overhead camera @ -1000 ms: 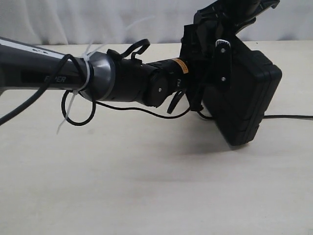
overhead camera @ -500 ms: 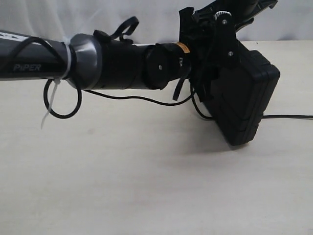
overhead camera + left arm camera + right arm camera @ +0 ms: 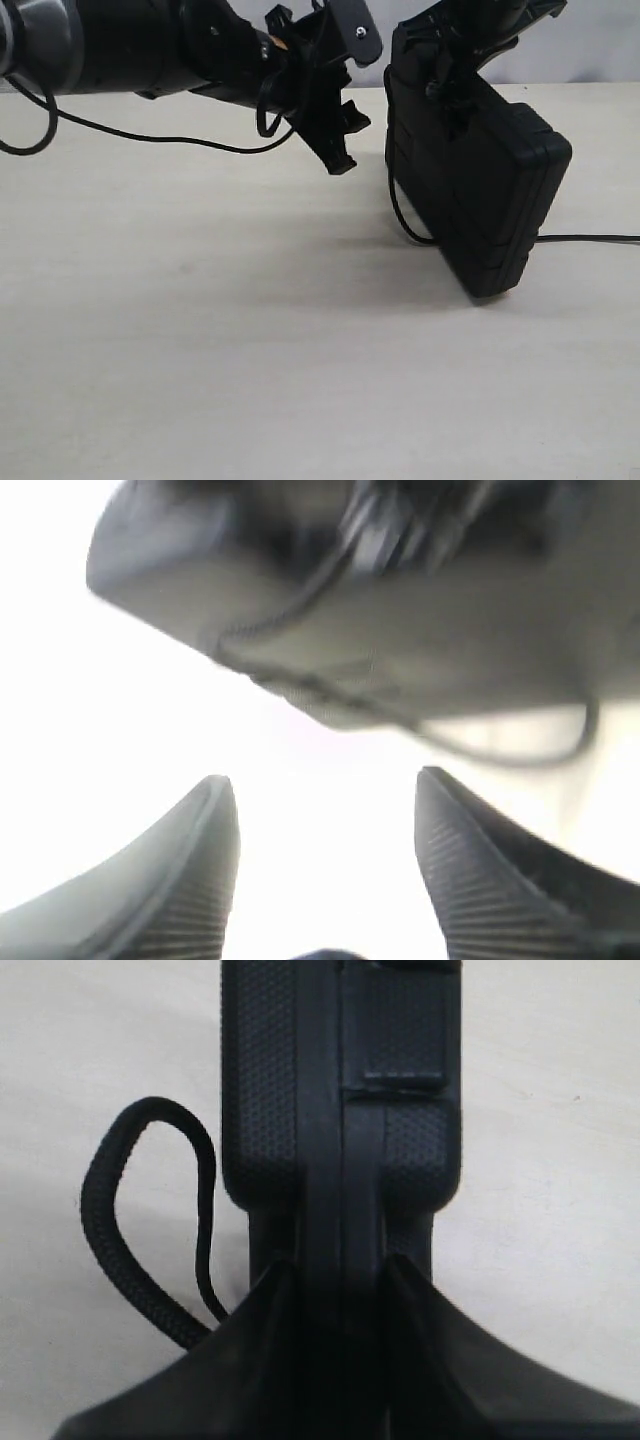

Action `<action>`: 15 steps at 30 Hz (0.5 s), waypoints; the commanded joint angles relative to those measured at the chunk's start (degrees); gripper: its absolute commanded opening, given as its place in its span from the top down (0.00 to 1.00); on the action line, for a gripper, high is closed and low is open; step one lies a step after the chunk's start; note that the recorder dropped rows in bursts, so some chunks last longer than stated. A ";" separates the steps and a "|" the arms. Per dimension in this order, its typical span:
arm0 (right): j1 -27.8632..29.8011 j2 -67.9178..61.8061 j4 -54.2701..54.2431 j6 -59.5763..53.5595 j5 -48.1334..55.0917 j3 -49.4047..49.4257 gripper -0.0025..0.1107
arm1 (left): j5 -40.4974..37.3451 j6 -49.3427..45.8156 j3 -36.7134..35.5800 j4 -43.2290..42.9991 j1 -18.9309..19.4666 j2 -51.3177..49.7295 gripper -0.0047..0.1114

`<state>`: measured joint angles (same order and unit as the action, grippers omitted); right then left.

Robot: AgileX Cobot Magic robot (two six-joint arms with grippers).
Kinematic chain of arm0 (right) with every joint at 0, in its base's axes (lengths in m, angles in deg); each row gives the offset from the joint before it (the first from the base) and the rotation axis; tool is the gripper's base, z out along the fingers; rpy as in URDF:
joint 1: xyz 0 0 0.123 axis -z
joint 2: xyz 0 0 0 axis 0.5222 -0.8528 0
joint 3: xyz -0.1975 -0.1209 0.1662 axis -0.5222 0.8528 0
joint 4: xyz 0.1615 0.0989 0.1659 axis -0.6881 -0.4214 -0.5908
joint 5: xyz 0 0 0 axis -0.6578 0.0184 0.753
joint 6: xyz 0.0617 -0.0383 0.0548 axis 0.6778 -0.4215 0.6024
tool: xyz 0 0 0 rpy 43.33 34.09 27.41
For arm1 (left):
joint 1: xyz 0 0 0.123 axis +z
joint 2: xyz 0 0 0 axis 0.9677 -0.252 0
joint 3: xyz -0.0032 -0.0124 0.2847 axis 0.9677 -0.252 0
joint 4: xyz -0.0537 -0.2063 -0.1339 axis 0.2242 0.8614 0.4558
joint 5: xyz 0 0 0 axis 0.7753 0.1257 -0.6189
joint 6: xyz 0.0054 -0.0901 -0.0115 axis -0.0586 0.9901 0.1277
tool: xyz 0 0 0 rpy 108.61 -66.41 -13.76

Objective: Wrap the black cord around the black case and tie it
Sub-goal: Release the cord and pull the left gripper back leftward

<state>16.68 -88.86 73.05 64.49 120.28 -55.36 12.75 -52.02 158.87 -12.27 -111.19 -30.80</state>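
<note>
The black case hangs tilted, its lower corner close to the table. My right gripper is shut on its upper edge; in the right wrist view the jaws clamp the case's seam. The black cord loops down beside the case's left side and trails off to the right. That loop also shows in the right wrist view. My left gripper hovers open a short way left of the case, nothing between its fingers. The case and cord appear blurred beyond them.
The pale wooden table spreads below both arms. A thin glossy cable sags from my left arm above the table. A white curtain backs the scene.
My left gripper has opened and pulled back to the left, away from the case. The right gripper and the case have stayed nearly where they were.
</note>
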 commanded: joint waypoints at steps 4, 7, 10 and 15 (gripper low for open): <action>0.00 0.43 -0.67 -0.06 -0.46 -0.10 0.69 | -3.67 0.96 0.14 1.87 1.46 -0.10 0.52; 0.00 0.95 -0.67 -0.06 -0.46 -0.10 0.69 | -3.27 0.96 0.14 2.02 1.34 -1.20 0.52; 0.00 1.27 -0.67 -0.06 -0.46 -0.10 0.69 | -3.69 0.96 0.14 2.02 1.34 -2.46 0.52; 0.00 1.24 -0.67 -0.06 -0.46 -0.10 0.69 | -3.69 0.96 0.14 2.02 1.34 -3.92 0.52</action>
<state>16.68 -88.09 72.42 64.49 120.16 -55.36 8.92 -51.56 158.87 -10.84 -109.92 -34.21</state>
